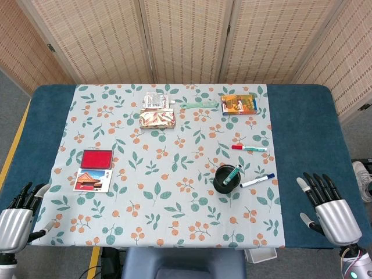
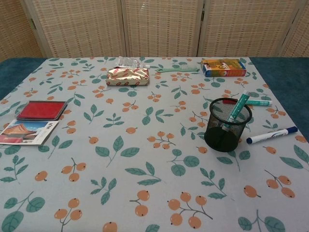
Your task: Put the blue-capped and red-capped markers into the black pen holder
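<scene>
Head view: the black pen holder [image 1: 226,179] stands on the leaf-print tablecloth [image 1: 168,174], toward 4 o'clock from the cloth's middle, with a green-capped marker [image 1: 232,174] leaning in it. The blue-capped marker [image 1: 257,181] lies flat just beside the holder at its 3 o'clock, apart from it, its cap pointing toward the cloth's right edge. The red-capped marker [image 1: 249,148] lies at the holder's 1 o'clock, well apart. The right hand [image 1: 325,206] hovers above the bare blue table [image 1: 302,133] at 4 o'clock from the holder, fingers spread and holding nothing; open blue surface separates it from the markers. The left hand [image 1: 20,218] sits at the table's near-left corner, at 7 o'clock, fingers apart and empty, partly over the table edge. A red ink pad [image 1: 96,158] and a postcard [image 1: 93,179] lie near the cloth's left edge; a tissue packet [image 1: 157,119], a green comb [image 1: 197,105] and a small box [image 1: 239,104] line the far side.

Chest view: neither hand shows. The holder [image 2: 227,124] is upright at 3 o'clock; the blue-capped marker [image 2: 272,135] lies near the right frame edge. The red-capped one [image 2: 256,102] is half hidden behind the holder, so its cap is hard to make out
</scene>
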`<state>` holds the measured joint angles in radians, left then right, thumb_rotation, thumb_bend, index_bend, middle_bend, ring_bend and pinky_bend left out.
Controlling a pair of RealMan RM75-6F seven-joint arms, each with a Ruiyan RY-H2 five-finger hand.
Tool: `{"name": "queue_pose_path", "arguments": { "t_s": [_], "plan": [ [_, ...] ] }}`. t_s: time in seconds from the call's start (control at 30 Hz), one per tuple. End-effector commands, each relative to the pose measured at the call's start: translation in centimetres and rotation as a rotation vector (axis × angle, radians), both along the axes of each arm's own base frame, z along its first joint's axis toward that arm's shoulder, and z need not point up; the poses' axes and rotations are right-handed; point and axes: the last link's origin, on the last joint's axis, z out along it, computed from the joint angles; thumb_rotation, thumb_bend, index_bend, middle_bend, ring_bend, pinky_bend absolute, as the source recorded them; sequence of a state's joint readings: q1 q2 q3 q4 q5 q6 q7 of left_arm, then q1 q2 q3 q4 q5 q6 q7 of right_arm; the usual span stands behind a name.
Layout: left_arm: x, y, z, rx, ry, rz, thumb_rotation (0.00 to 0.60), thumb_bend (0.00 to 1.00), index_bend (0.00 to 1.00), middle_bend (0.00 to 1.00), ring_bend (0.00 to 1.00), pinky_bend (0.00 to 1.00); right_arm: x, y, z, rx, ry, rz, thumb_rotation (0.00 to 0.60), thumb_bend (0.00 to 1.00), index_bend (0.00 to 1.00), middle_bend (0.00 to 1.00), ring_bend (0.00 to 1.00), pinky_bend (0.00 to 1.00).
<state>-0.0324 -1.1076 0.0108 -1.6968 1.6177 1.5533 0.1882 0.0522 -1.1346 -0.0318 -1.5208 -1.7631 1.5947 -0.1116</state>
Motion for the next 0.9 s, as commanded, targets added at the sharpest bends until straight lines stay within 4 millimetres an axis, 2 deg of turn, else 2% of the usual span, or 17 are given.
{"name": "queue_pose_path", "arguments": {
  "t_s": [0.03, 0.2, 0.4, 0.67, 0.9],
  "plan": [
    [0.0, 0.0, 0.1, 0.003, -0.002, -0.001, 0.600, 0.22, 0.13, 0.17, 0.03, 0.26, 0.0, -0.1, -0.1, 0.003, 0.005, -0.002, 0.600, 0.24, 0.00, 0.00, 0.00, 0.00],
    [0.0, -0.1, 0.2, 0.008, -0.008, 0.001, 0.600, 0.22, 0.13, 0.17, 0.03, 0.26, -0.1, -0.5, -0.5, 0.031, 0.009, -0.011, 0.600, 0.24, 0.00, 0.00, 0.00, 0.00],
    [0.0, 0.1, 0.3, 0.007, -0.012, 0.000, 0.600, 0.22, 0.13, 0.17, 0.03, 0.26, 0.1, -1.6, -2.1, 0.120, 0.025, 0.006, 0.600, 0.25, 0.01, 0.00, 0.00, 0.00],
    [-0.1, -0.1, 0.7, 0.020, -0.022, 0.000, 0.600, 0.22, 0.14, 0.17, 0.03, 0.26, 1.1, -5.3, -3.5, 0.218, 0.036, 0.040, 0.600, 0.30, 0.27, 0.01, 0.00, 0.00],
    [-0.1, -0.1, 1.1, 0.034, -0.031, 0.001, 0.600, 0.22, 0.14, 0.17, 0.03, 0.26, 1.0, -8.3, -5.0, 0.277, 0.033, 0.013, 0.600, 0.31, 0.35, 0.04, 0.00, 0.00]
  ]
}}
